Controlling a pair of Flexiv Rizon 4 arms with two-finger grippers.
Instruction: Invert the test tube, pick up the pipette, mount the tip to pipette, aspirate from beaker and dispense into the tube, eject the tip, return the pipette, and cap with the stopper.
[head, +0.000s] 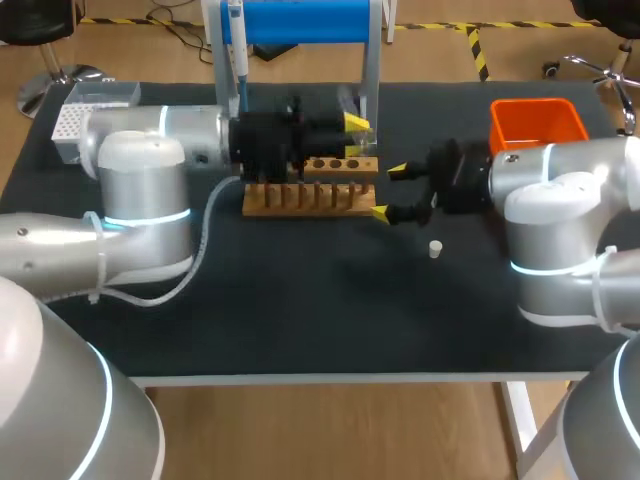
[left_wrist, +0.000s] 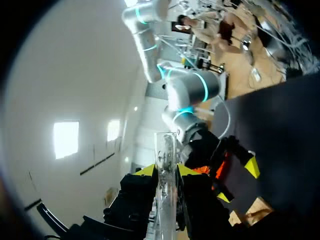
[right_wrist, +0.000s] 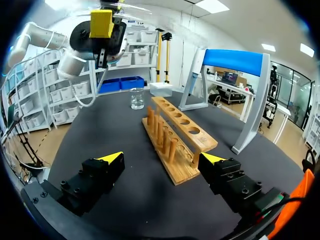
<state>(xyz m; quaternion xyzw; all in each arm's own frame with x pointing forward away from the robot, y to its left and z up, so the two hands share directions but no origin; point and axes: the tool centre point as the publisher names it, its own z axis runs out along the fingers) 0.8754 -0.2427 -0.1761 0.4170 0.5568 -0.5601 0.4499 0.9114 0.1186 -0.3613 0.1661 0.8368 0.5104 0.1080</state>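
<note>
The left gripper (left_wrist: 166, 171) is clenched on the test tube (left_wrist: 165, 165); its two yellow fingertips (left_wrist: 147, 170) press the glass from both sides. The tube is clear, thin and straight, and one end reaches out well past the tips. In the head view this gripper (head: 352, 137) hangs just above the back row of the wooden rack (head: 310, 186). The right gripper (right_wrist: 161, 159) is released, with its fingers wide apart and nothing between them; it is at the end of the rack (right_wrist: 176, 131), which runs away from it with one row of pegs and one row of round holes. In the head view the right gripper (head: 388, 191) is just beside the rack's end, and the small white stopper (head: 435, 248) stands on the table a little beside its nearer finger, not touching it. Beyond the far end of the rack, ahead of the right gripper, there is a clear beaker (right_wrist: 137, 98); I cannot tell how much liquid is inside. A white tip box (right_wrist: 161, 89) is behind the beaker. The blue stand (head: 300, 22) is behind the rack, and the pipette (head: 237, 50) hangs on it. An orange bin (head: 535, 122) is close to the right arm's wrist; what it holds is not visible. The table (head: 300, 320) has a dark surface.
</note>
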